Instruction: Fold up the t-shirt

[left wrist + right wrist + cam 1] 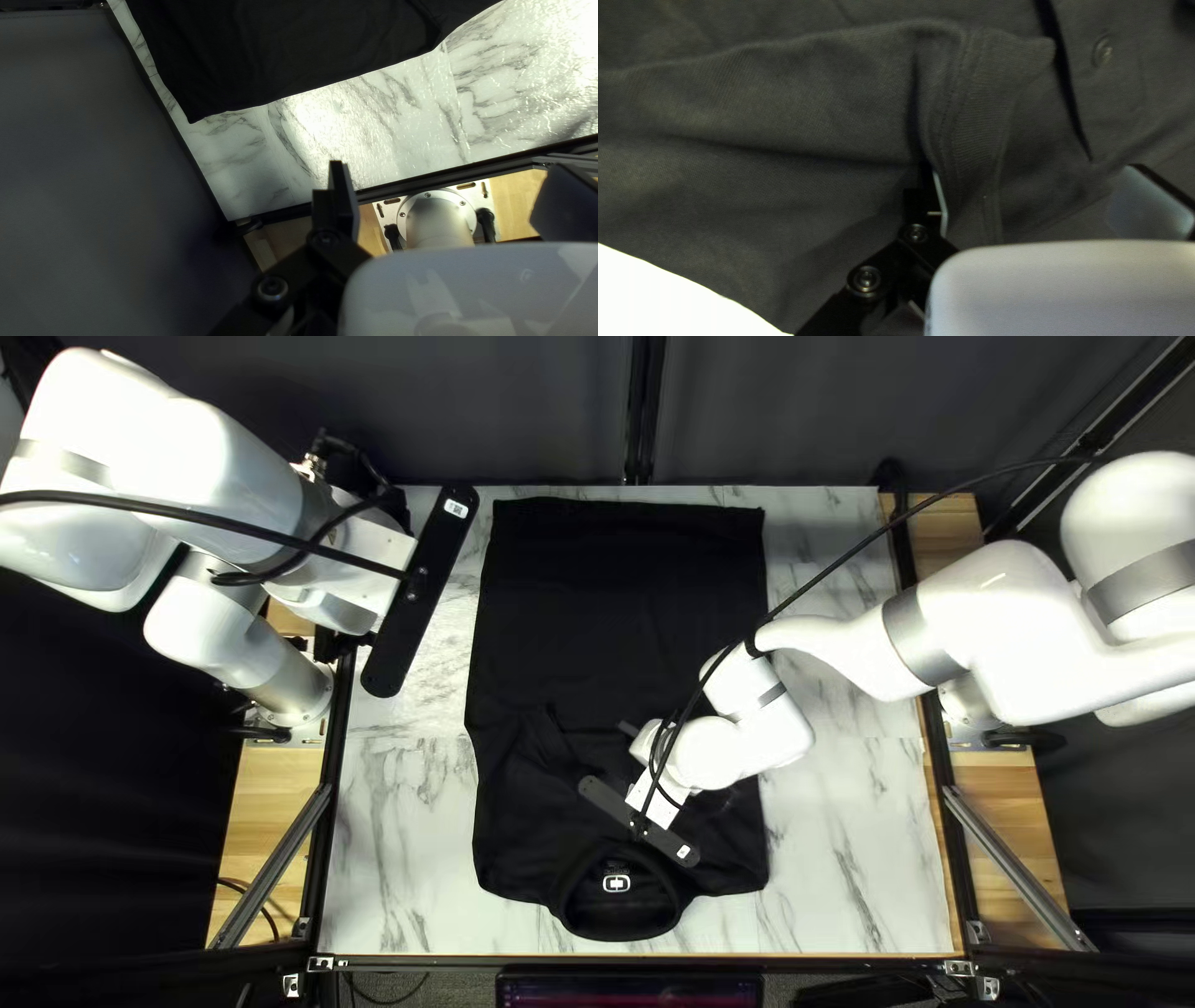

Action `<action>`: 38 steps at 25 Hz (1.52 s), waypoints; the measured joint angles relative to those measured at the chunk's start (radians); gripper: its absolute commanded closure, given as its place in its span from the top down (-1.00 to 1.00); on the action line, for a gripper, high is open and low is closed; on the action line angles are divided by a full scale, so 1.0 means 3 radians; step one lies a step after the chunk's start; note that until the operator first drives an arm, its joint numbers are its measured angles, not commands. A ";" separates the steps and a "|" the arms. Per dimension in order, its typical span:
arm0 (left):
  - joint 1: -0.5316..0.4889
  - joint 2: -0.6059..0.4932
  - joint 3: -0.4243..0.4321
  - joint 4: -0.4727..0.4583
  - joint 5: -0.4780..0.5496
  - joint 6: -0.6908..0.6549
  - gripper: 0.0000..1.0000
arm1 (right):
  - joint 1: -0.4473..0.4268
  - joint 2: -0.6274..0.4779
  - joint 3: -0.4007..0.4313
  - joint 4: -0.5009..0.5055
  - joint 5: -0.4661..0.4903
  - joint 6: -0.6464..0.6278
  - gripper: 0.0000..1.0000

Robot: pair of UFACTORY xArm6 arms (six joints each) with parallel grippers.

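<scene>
On the bench, the floppy polo shirt looks best grabbed by its cuff, left pincer and right pincer spread.

Am seeing matt black cloth in the shirt, finely textured, with ribbing on its stitched band and a faint shine on its button. Am noticing a glossy, marble-patterned finish on the tabletop, pale wood in the side boards, smooth glossy white on the left arm and right arm, silvery metal in the base plate, matt dark cloth in the curtain
</scene>
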 measured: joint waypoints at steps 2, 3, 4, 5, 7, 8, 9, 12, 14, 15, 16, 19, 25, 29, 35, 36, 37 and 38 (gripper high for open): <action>0.0000 0.0000 0.0000 0.0000 0.0000 0.0000 1.00 | 0.0024 -0.0026 0.0030 -0.0005 0.0011 0.0033 1.00; 0.0000 0.0000 0.0000 0.0000 0.0000 0.0000 1.00 | 0.0036 -0.0036 0.0045 -0.0007 0.0014 0.0051 1.00; 0.0000 0.0000 0.0000 0.0000 0.0000 0.0000 1.00 | 0.0048 -0.0046 0.0058 -0.0008 0.0016 0.0069 1.00; 0.0000 0.0000 0.0000 0.0000 0.0000 0.0000 1.00 | 0.0058 -0.0057 0.0075 -0.0009 0.0017 0.0087 1.00; 0.0000 0.0000 0.0000 0.0000 0.0000 0.0000 1.00 | 0.0073 -0.0080 0.0104 -0.0011 0.0019 0.0115 1.00; 0.0000 0.0000 0.0000 0.0000 0.0000 0.0000 1.00 | 0.0075 -0.0095 0.0118 -0.0012 0.0022 0.0123 1.00; 0.0000 0.0000 0.0000 0.0000 0.0000 0.0000 1.00 | 0.0072 -0.0112 0.0132 -0.0012 0.0027 0.0127 1.00; 0.0000 0.0000 0.0000 0.0000 0.0000 0.0000 1.00 | 0.0034 -0.0161 0.0180 -0.0018 0.0034 0.0121 1.00; 0.0000 0.0000 0.0000 0.0000 0.0000 0.0000 1.00 | -0.0006 -0.0189 0.0209 -0.0025 0.0032 0.0102 1.00; 0.0000 0.0000 0.0000 0.0000 0.0000 0.0000 1.00 | -0.0027 -0.0199 0.0223 -0.0028 0.0027 0.0091 1.00; 0.0000 0.0000 0.0000 0.0000 0.0000 0.0000 1.00 | -0.0050 -0.0206 0.0235 -0.0031 0.0020 0.0078 1.00; 0.0000 0.0000 0.0000 0.0000 0.0000 0.0000 1.00 | -0.0108 -0.0215 0.0254 -0.0037 -0.0001 0.0040 1.00; 0.0000 0.0000 0.0000 0.0000 0.0000 0.0000 1.00 | -0.0181 -0.0154 0.0240 -0.0037 -0.0066 -0.0019 1.00; 0.0000 0.0000 0.0000 0.0000 0.0000 0.0000 1.00 | -0.0198 -0.0117 0.0216 -0.0033 -0.0091 -0.0046 1.00; 0.0000 0.0000 0.0000 0.0000 0.0000 0.0000 1.00 | -0.0146 -0.0146 0.0197 -0.0035 -0.0034 -0.0026 1.00; 0.0000 0.0000 0.0000 0.0000 0.0000 0.0000 1.00 | -0.0130 -0.0170 0.0200 -0.0038 -0.0007 -0.0013 1.00; 0.0000 0.0000 0.0000 0.0000 0.0000 0.0000 1.00 | -0.0114 -0.0192 0.0200 -0.0042 0.0019 0.0000 1.00; 0.0000 0.0000 0.0000 0.0000 0.0000 0.0000 1.00 | -0.0102 -0.0209 0.0198 -0.0047 0.0046 0.0011 1.00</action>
